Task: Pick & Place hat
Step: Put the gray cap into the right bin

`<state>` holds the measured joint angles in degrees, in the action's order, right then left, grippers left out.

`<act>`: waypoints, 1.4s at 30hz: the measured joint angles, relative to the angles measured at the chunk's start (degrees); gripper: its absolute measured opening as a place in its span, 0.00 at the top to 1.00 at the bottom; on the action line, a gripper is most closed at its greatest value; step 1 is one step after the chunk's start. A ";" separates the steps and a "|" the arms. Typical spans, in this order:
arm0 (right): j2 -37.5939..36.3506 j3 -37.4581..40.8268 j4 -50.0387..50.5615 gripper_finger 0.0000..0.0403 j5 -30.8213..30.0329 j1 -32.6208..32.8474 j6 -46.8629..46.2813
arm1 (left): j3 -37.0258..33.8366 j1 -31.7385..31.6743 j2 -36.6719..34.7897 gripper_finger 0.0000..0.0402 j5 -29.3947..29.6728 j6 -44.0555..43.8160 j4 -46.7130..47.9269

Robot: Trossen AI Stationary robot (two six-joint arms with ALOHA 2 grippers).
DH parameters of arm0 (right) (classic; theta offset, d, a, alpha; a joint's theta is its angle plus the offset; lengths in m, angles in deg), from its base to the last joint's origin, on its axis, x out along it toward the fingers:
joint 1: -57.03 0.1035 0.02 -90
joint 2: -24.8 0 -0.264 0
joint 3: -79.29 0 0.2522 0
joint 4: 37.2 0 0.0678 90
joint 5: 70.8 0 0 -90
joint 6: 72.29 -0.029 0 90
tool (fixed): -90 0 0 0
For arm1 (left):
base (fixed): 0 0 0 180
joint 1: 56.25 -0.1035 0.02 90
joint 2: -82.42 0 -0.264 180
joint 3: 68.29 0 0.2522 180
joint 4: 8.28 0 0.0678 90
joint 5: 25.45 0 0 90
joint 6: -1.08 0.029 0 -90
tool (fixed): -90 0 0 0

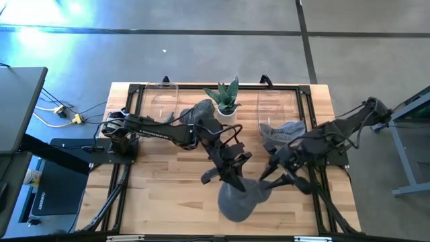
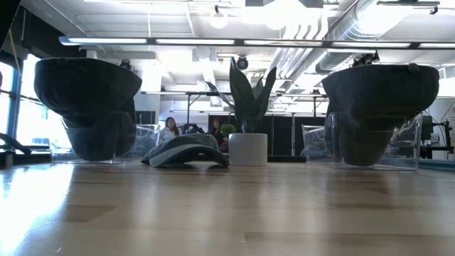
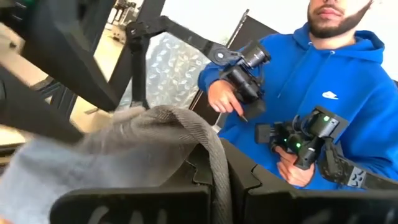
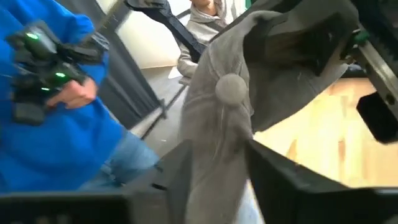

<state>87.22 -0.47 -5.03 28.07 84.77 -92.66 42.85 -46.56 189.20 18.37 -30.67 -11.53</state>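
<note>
The hat (image 1: 240,197) is soft grey cloth with a matt, woven look and a cloth-covered button on top. The table (image 1: 161,202) is pale wood with a smooth, faintly shiny finish. The stands (image 2: 375,142) look like clear glossy plastic. The plant pot (image 2: 247,148) is smooth and white.

A level view across a pale wooden table (image 2: 227,213) into a bright room with ceiling lights and ducts. At the far left, a dark cap (image 2: 89,107) sits on a clear stand. At the far right, a second dark cap (image 2: 380,107) sits on its own clear stand (image 2: 412,146). Between them, a grey cap (image 2: 186,151) lies flat on the table, just beside a white pot (image 2: 247,148) holding an upright green plant (image 2: 249,96). People sit far behind.
</note>
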 joint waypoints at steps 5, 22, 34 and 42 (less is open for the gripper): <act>2.47 2.81 -0.58 0.39 -2.65 -0.50 2.66 | 0.00 -1.12 0.00 1.00 0.48 0.33 4.97; 3.38 5.14 -6.79 0.38 7.11 0.07 -3.81 | -0.04 -4.38 -1.37 1.00 3.28 1.89 14.78; -1.04 5.12 -7.93 0.97 10.92 2.78 -6.51 | 0.03 -5.12 -3.92 1.00 -4.72 1.51 16.68; -0.79 5.12 -7.74 0.68 2.62 1.71 -9.66 | 0.00 -5.07 -4.07 1.00 -1.58 1.29 16.63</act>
<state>86.43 4.64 -12.77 30.69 86.49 -102.31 42.85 -51.63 185.14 16.79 -29.38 5.10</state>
